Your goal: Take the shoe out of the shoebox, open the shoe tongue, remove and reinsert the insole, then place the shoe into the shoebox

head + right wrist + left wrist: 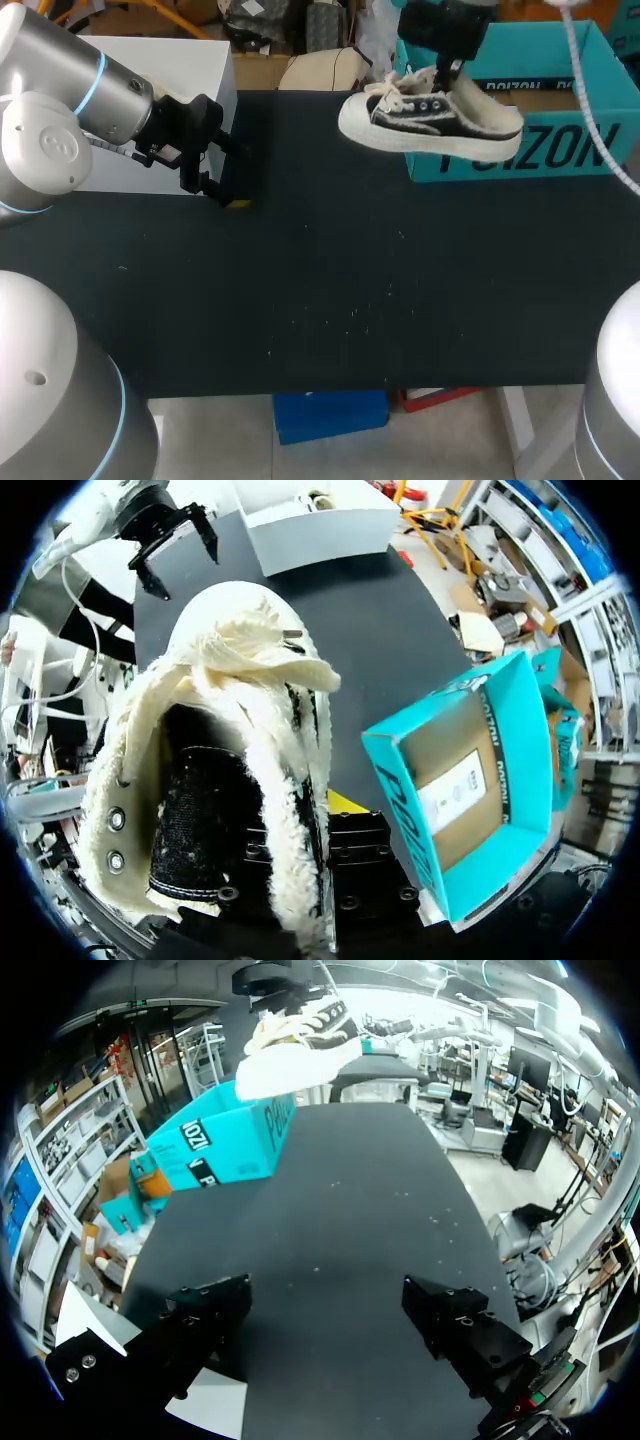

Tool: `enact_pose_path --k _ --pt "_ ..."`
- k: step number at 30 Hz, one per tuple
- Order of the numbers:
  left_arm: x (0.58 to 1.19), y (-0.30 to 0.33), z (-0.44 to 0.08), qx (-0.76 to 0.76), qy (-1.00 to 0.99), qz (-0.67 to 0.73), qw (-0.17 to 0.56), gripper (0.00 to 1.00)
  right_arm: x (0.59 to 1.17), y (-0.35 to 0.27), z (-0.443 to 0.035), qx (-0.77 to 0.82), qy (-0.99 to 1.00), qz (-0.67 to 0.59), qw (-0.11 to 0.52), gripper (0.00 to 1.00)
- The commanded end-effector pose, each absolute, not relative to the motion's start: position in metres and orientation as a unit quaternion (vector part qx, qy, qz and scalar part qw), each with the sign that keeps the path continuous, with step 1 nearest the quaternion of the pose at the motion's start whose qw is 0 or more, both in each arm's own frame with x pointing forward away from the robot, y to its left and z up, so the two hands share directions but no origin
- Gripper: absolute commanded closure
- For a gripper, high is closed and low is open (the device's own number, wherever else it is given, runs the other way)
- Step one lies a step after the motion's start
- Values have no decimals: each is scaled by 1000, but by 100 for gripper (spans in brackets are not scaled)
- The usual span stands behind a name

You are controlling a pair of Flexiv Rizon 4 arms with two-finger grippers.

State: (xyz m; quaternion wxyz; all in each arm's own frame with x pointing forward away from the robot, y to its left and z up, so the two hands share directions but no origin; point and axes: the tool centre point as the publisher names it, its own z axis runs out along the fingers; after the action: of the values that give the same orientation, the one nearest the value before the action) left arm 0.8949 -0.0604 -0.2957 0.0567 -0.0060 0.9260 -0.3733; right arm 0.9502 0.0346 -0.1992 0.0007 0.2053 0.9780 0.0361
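While the right tool (447, 75) grips the shoe (430, 120) above the desk (350, 280), toe toward 9 o'clock, the open left tool (230, 177) sits beyond that toe at 8 o'clock.

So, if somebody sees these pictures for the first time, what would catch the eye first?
The black and cream shoe stands out first: it hangs in the air over the dark table, held from above by the right gripper. Beside it sits the bright teal shoebox, open and empty, at the table's far right. At the left, the left gripper is open and empty, near a white box.
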Motion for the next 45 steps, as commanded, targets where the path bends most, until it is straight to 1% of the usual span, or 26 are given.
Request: enact_pose_path --k 1,13,14,21,28,33,38,45 --pt "895 -61 -297 -6 926 -373 58 0 957 33 -138 -44 997 -42 -39 100" --pt "895 -61 -297 -6 926 -373 58 0 957 33 -138 -44 997 -42 -39 100" --pt "895 -61 -297 -6 926 -373 58 0 959 30 -142 -35 998 -45 -32 100" --pt "895 -61 -297 -6 926 -373 58 0 1006 -3 -148 -3 998 -51 23 100" --pt "895 -61 -297 -6 926 -373 58 0 1061 -23 -169 -25 998 -46 45 100" --pt "895 -61 -297 -6 926 -373 58 0 1095 -42 -189 1 998 -25 63 100" --pt "895 -61 -297 -6 926 -373 58 0 1113 -54 -208 11 998 -24 61 100" --pt "895 -61 -297 -6 926 -373 58 0 1120 -82 -231 33 997 -10 62 100"
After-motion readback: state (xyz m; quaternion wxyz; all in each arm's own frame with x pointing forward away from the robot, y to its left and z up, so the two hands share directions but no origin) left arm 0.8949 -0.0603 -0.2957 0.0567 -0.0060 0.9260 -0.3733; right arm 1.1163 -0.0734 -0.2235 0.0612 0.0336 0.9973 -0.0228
